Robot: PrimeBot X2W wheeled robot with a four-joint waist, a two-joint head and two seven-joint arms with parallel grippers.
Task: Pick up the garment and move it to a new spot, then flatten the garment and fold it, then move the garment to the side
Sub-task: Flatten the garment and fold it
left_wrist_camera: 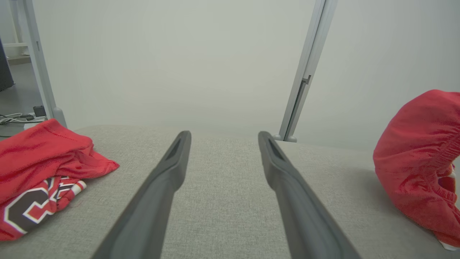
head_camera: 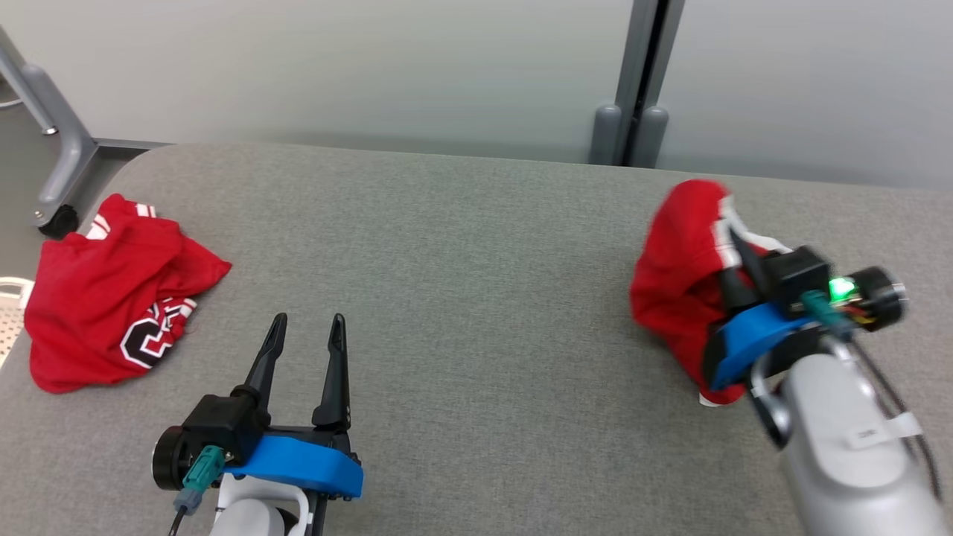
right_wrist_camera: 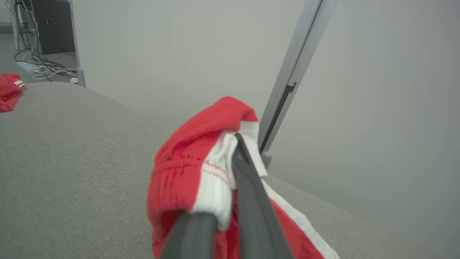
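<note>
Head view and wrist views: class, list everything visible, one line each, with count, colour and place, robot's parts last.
table: one, grey fabric top, across the foreground
garment: one, red with white trim, bunched on its right side
jersey: one, red with black-and-white number, crumpled at its left edge
post: one, grey, behind the table
wheeled leg: one, grey, floor beyond left corner
left gripper: one, dark, open, over the front left
right gripper: one, dark, shut on garment
</note>
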